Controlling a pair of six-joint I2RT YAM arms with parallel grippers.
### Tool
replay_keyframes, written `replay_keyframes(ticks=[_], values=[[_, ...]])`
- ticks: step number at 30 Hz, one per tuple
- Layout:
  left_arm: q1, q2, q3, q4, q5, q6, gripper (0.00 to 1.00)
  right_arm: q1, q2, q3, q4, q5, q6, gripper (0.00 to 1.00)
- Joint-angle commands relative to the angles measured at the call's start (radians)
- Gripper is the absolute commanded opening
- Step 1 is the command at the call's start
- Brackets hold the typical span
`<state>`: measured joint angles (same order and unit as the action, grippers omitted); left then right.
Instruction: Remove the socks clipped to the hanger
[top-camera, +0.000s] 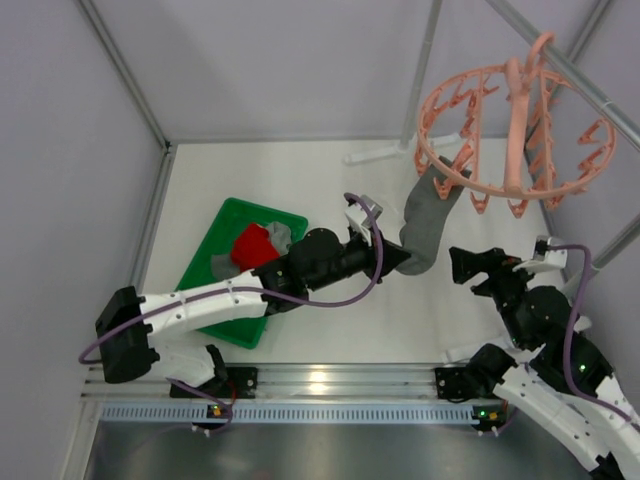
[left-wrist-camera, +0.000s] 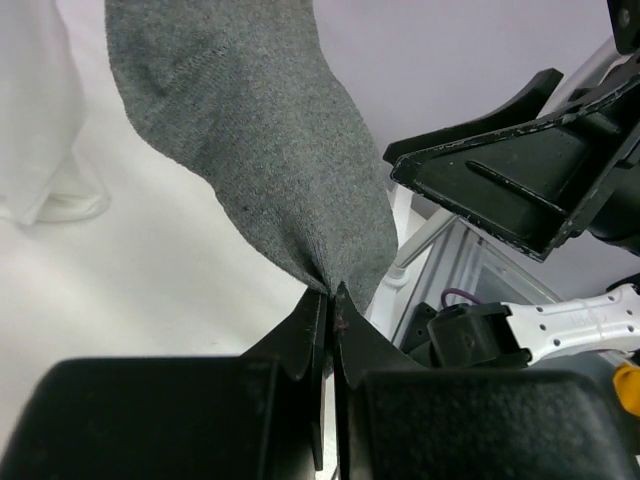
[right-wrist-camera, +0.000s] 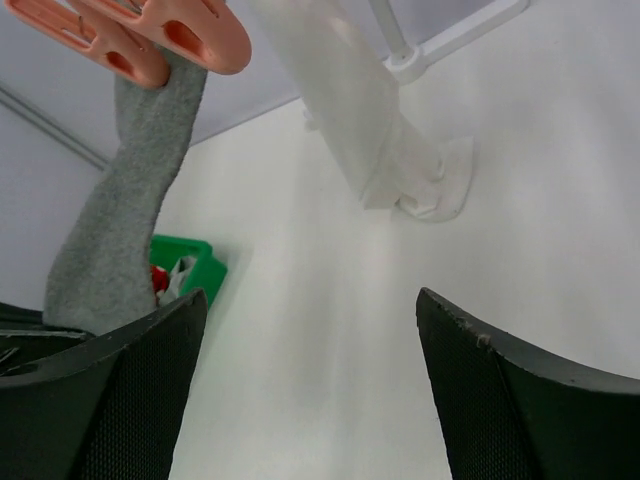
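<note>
The left gripper (left-wrist-camera: 330, 295), arm stretched rightward, pinches shut on the bottom of a grey fabric sock (top-camera: 428, 215); the right gripper (top-camera: 460, 262) beside it gapes wide, empty. The sock's top is clipped to the far salmon-pink round plastic hanger (top-camera: 520, 130).

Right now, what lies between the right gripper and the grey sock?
Nothing but bare white table, as the top view shows: the right gripper stands open beside the grey sock, not touching it.
</note>
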<state>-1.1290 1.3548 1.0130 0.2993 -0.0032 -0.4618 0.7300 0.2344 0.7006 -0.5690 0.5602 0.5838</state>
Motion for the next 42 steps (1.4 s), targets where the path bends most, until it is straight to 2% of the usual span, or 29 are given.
replay_keyframes(ticks=[1, 5, 11, 16, 23, 33, 38, 42], values=[[-0.003, -0.069, -0.008, -0.075, -0.069, 0.049, 0.0, -0.009, -0.047, -0.059, 0.159, 0.073, -0.027, 0.81], [-0.002, -0.089, -0.011, -0.117, -0.096, 0.071, 0.0, -0.007, -0.014, -0.116, 0.251, 0.027, -0.018, 0.73], [0.011, -0.062, -0.008, -0.218, -0.18, 0.089, 0.0, -0.009, 0.082, -0.135, 0.349, -0.017, -0.009, 0.7], [0.014, -0.043, -0.028, -0.292, -0.302, 0.091, 0.0, -0.009, 0.094, -0.113, 0.328, 0.001, -0.004, 0.69], [-0.003, -0.065, -0.09, -0.292, -0.308, 0.051, 0.0, -0.009, 0.077, -0.064, 0.297, -0.046, 0.025, 0.69], [-0.127, 0.026, 0.007, -0.29, -0.396, 0.043, 0.0, -0.009, 0.146, 0.048, 0.299, -0.236, 0.079, 0.67], [-0.147, 0.05, 0.039, -0.29, -0.412, 0.035, 0.0, -0.009, 0.203, 0.092, 0.401, -0.382, 0.077, 0.64], [-0.16, 0.055, 0.056, -0.292, -0.423, 0.032, 0.0, -0.007, 0.275, 0.135, 0.457, -0.414, 0.042, 0.61]])
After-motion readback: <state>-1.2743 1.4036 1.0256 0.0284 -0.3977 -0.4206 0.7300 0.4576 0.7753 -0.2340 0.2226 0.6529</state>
